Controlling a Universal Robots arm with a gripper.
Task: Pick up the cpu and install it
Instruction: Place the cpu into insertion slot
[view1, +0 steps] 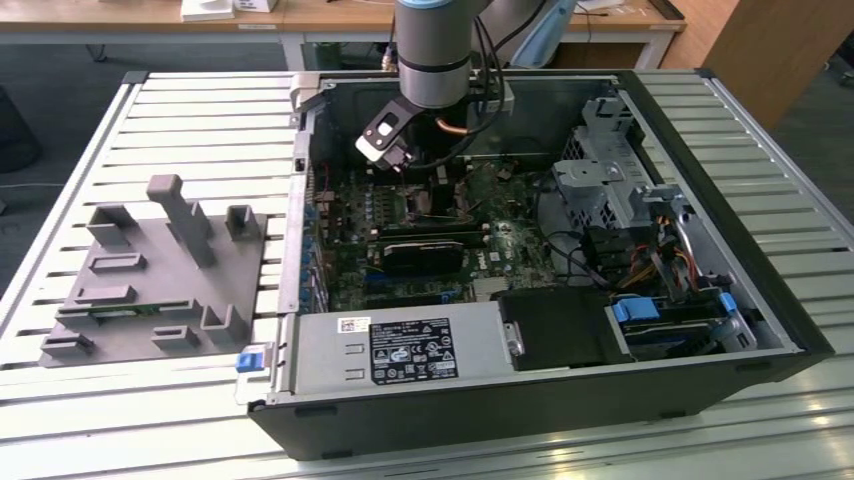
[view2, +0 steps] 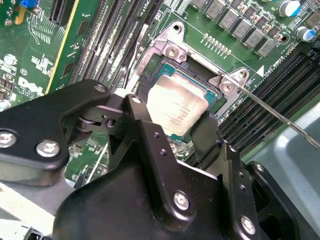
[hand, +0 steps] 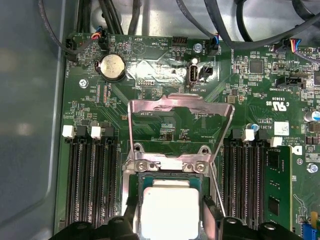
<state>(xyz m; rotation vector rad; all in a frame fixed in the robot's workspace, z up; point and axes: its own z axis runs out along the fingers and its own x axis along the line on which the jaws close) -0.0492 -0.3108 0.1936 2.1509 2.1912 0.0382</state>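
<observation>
Cpu (view2: 177, 107) lay in the socket (view2: 170, 50), looked placed; gripper (view2: 175, 121) straddled it at the socket, couldn't tell if pinching or let go; load plate (hand: 136, 130) beside the socket open, not yet latched

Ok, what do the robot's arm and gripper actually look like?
The arm is a grey tube with a pale blue ring and a black band, and black cables run alongside. The gripper is matte black, with jointed link fingers and silver screws.
</observation>
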